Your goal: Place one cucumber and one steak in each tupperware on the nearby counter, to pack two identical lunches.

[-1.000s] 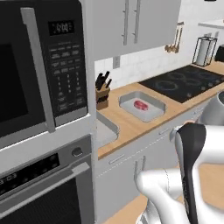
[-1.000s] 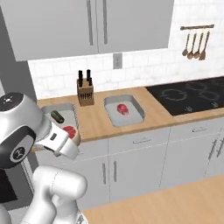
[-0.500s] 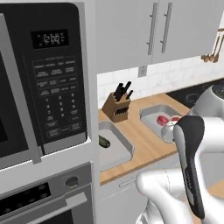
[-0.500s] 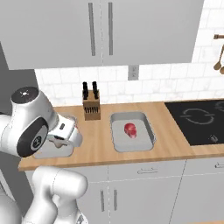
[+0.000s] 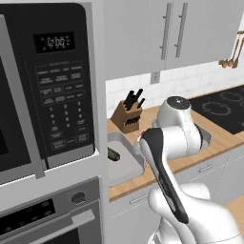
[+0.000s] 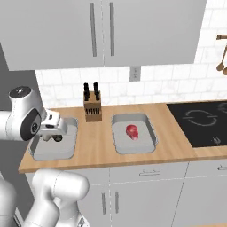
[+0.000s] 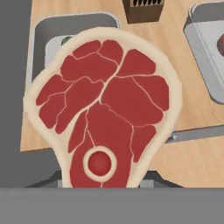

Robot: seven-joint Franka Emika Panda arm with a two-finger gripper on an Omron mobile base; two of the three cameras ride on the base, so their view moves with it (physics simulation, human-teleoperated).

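Holding a flat slab of red raw steak with a broad pale fat rim (image 7: 105,113), the two-finger gripper (image 6: 52,134) has its jaws clamped on the lower edge of the meat, which stands up from the fingers. Beyond the steak lies a shallow grey rectangular tupperware tray (image 7: 43,27) on the light-brown wooden counter (image 6: 102,150), with a dark-green cucumber (image 5: 113,154) inside. To one side, a second grey tray (image 6: 150,133) has a smaller red steak (image 6: 131,131).
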